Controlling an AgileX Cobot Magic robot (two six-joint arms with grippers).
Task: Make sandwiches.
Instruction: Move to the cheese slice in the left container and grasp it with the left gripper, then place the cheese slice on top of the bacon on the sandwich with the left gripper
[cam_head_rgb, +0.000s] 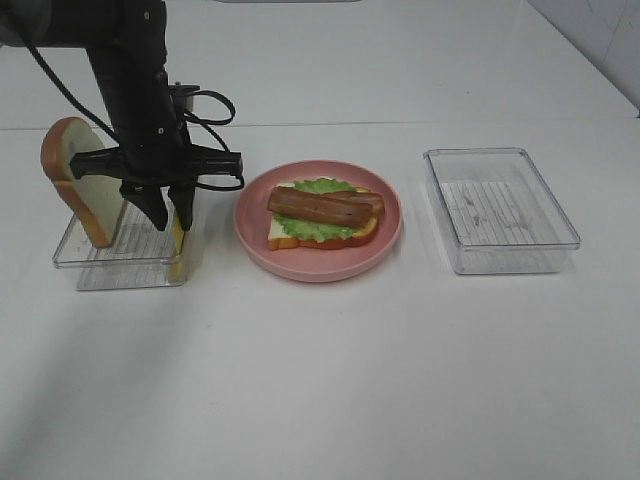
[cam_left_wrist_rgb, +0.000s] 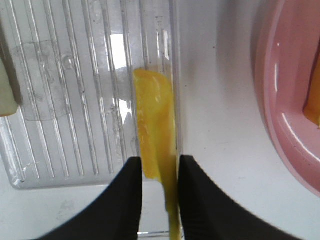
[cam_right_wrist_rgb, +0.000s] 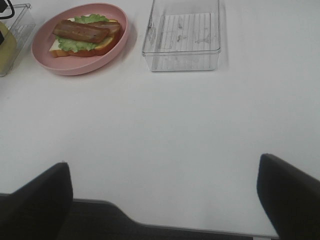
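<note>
Cheese slice: thin yellow cheese slice (cam_left_wrist_rgb: 152, 125) stands on edge inside the left tray (cam_head_rgb: 120, 275), leaning against the wall nearest the plate
Left claw: left claw (cam_head_rgb: 170, 220) reaches down into that tray, narrow, one finger on each side of the cheese slice; whether the fingers pinch it yet I cannot tell
Right claw: right claw (cam_right_wrist_rgb: 162, 160) is spread wide over bare worktop (cam_head_rgb: 350, 380), holding nothing, well apart from everything
How the cheese will handle: probably very light, soft and floppy, likely to droop or fold once lifted, and perhaps a little slick
Where to hold: best by its upper edge, flat faces between the fingers, clear of the tray wall
Risk: a finger could catch the tray wall and drag the light tray along
Left tray contents: the cheese slice and one spare bread slice (cam_head_rgb: 80, 180), white with a tan crust, propped upright at the far end and sticking out above the rim
Plate: pink plate (cam_head_rgb: 320, 272) sits between the two trays; on it are a base bread slice (cam_head_rgb: 283, 238), then ruffled lettuce (cam_head_rgb: 312, 228), then meat strips (cam_head_rgb: 320, 205) on top
Right tray: clear right tray (cam_head_rgb: 500, 215), nothing visible inside
Task standing: cheese and top bread are not yet on the stack
</note>
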